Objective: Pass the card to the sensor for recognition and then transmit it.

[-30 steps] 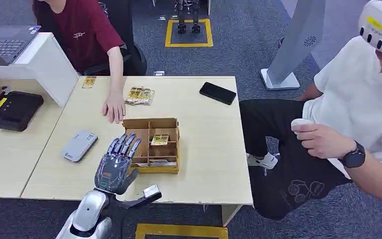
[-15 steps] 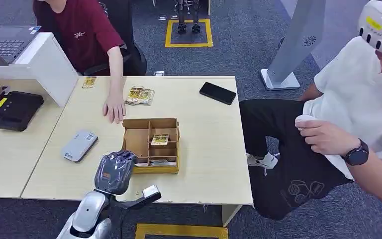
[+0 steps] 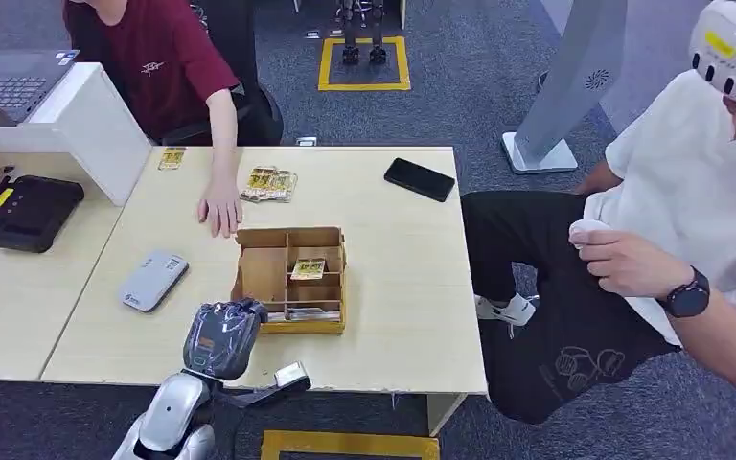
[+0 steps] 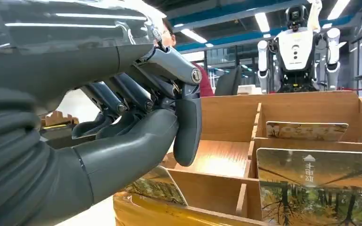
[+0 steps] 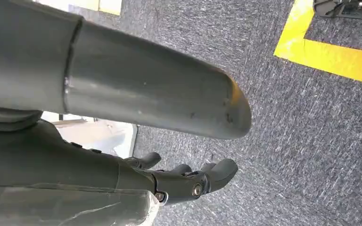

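Observation:
A wooden divided box (image 3: 287, 234) stands near the table's front edge with a card (image 3: 309, 268) upright in a middle slot. My left hand (image 3: 220, 337) is at the box's near-left corner, fingers curled in toward the thumb (image 4: 136, 146). In the left wrist view a tilted card (image 4: 158, 186) leans in the front slot just under that thumb, its top edge hidden behind it. Another card (image 4: 316, 188) stands upright beside it. The grey sensor (image 3: 153, 280) lies on the table left of the box. My right hand (image 5: 193, 181) hangs over the carpet, holding nothing.
A person in red rests a hand (image 3: 218, 211) on the table just behind the box. Card packs (image 3: 268, 182), a black phone (image 3: 420, 179) and a black device (image 3: 27, 211) lie further back. A person in white (image 3: 690, 211) sits at the right.
My left hand's fingers were spread over the box a second ago; they have curled in, and the hand has drawn slightly back toward me.

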Available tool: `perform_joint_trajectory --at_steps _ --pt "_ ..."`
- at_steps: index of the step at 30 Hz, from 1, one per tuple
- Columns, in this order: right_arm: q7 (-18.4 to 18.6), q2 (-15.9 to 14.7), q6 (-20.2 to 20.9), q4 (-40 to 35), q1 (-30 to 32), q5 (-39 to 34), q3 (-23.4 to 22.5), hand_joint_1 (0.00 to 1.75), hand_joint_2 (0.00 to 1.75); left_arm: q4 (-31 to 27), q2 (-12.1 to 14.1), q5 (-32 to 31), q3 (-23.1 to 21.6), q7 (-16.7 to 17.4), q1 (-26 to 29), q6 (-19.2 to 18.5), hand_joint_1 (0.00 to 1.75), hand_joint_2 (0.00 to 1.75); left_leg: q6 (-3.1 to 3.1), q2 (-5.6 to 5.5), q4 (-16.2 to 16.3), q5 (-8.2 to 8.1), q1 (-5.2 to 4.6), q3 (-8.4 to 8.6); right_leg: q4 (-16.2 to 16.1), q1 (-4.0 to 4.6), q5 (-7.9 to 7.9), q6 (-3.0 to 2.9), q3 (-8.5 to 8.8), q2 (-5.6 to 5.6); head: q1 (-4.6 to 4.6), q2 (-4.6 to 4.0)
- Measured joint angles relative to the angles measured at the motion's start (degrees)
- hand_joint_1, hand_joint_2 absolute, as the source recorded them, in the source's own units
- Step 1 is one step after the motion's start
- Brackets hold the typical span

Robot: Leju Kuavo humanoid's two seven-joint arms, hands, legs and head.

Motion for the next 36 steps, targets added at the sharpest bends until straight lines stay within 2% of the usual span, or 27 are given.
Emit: perform_joint_trajectory --at_steps 9,10,11,12,18,25,36 --pt "0.0 0.0 0.0 0.0 0.0 0.13 0.0 0.0 0.0 0.0 0.04 0.35 0.0 0.0 0.02 0.0 1.75 1.75 0.0 0.0 0.0 0.0 0.0 0.0 0.0 0.0 0.0 0.0 0.0 0.0 0.0 0.0" --pt "0.0 0.02 0.0 0.0 0.0 0.15 0.0 0.0 0.0 0.0 0.04 0.37 0.0 0.0 0.03 0.0 0.44 1.75 0.0 0.0 0.0 0.0 0.0 0.0 0.0 0.0 0.0 0.0 0.0 0.0 0.0 0.0" --pt "0.0 0.0 0.0 0.0 0.0 0.15 0.0 0.0 0.0 0.0 0.04 0.46 0.0 -0.02 0.04 0.0 0.44 1.75 0.0 0.0 0.0 0.0 0.0 0.0 0.0 0.0 0.0 0.0 0.0 0.0 0.0 0.0" --pt "0.0 0.02 0.0 0.0 0.0 0.15 0.0 0.0 0.0 0.0 0.04 0.63 0.0 -0.02 0.06 0.13 0.0 1.75 0.0 0.0 0.0 0.0 0.0 0.0 0.0 0.0 0.0 0.0 0.0 0.0 0.0 0.0" --pt "0.07 0.0 0.0 0.0 0.0 0.46 -0.02 0.0 0.0 -0.37 -0.26 1.68 0.0 -0.35 0.35 0.81 0.0 1.75 0.0 0.0 0.0 0.0 0.0 0.0 0.0 0.0 0.0 0.0 0.0 0.0 0.0 0.0" --pt "0.24 0.02 0.02 0.0 -0.03 0.76 -0.02 0.0 0.0 -3.78 -1.46 3.02 0.0 -0.96 0.6 1.49 0.0 1.75 0.0 0.0 0.01 0.0 -0.01 0.0 0.0 0.0 0.0 0.0 0.0 0.0 0.0 0.0" --pt "0.26 0.02 0.04 0.0 -0.11 0.79 -0.02 0.0 0.0 -5.35 -1.57 2.95 0.0 -1.03 0.69 1.49 0.0 1.75 0.0 0.0 0.0 0.0 0.0 0.0 0.0 0.0 0.0 0.0 0.0 0.0 0.0 0.02"
